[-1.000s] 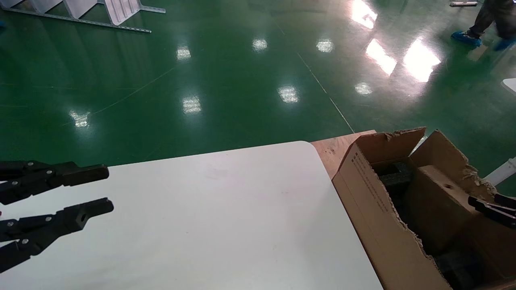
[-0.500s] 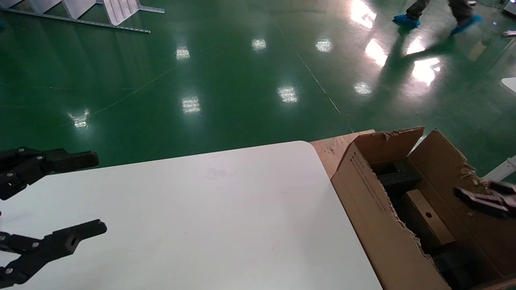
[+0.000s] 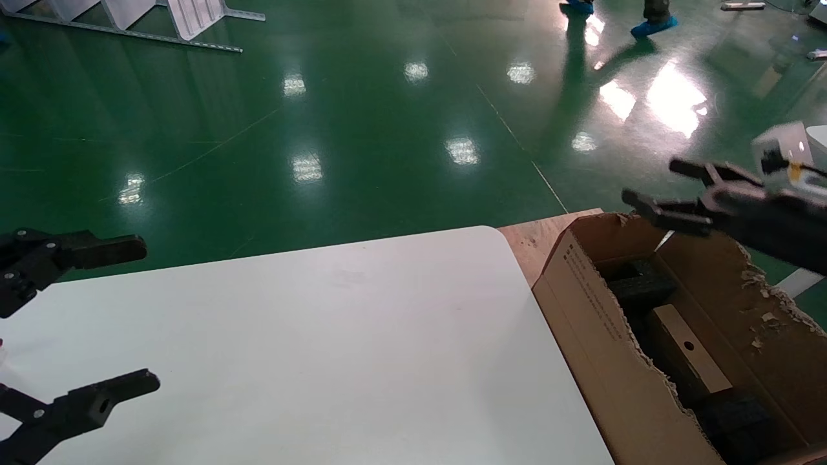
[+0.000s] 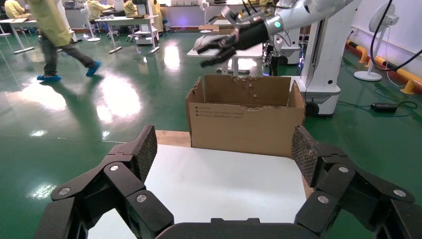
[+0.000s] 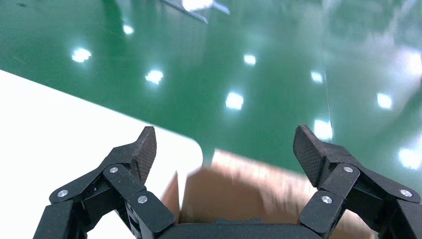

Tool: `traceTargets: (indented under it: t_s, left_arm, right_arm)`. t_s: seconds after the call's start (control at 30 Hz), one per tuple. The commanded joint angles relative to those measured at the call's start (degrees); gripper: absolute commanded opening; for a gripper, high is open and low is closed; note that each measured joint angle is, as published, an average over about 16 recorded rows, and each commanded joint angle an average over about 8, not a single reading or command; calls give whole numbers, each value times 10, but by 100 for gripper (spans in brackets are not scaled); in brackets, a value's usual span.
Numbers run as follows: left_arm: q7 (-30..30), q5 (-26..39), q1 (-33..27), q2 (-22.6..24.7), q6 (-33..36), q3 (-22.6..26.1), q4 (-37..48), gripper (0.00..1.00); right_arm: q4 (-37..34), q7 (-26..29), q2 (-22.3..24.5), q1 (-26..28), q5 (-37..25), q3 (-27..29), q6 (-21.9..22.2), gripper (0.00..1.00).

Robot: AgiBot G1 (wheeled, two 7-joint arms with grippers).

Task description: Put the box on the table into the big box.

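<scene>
Nearest the robot, the left gripper (image 3: pixel 110 316) hangs over the near-left part of the white surface (image 3: pixel 336 342), and its jaws are wider apart now than 1 second ago; they hold nothing. The surface itself carries no box at all.

Just past its right edge stands the big box (image 3: pixel 581 303), 1 large carton with ragged flaps. The small cardboard box (image 3: pixel 685 358), the 1 with a round black hole in its top face, now lies down inside it, between 2 black foam blocks: 1 (image 3: pixel 636 278) toward the far end and 1 (image 3: pixel 736 420) toward the near end. A second ago it sat higher and tilted in the carton with the right jaws close beside it; half a second ago it had settled.

The right gripper (image 3: pixel 659 190) has since risen clear above the far rim of the carton, jaws wide and empty, as its own wrist view confirms.

I judge the placing done: the box is released inside the carton, and only the arm's retreat remains
</scene>
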Motion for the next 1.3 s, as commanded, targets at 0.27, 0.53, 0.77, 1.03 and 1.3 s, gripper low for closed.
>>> traceTargets:
  t_s: [0.27,0.53,0.77,1.03,1.3]
  left_arm:
    - [0,0,0,0,0,0,0,100]
    - [0,0,0,0,0,0,0,100]
    - [0,0,0,0,0,0,0,100]
    - [0,0,0,0,0,0,0,100]
    - [0,0,0,0,0,0,0,100]
  right_arm:
    - [-8,-28,-22,58,-51,25,1,100]
    - [4,-17,-13,36,-38,23,2,100]
    - [96,24,-12,-4,-25,46,7,100]
    - [247,91,-10,-70,-4,85,15,100]
    - [396,157,-8,-136,17,123,24,100]
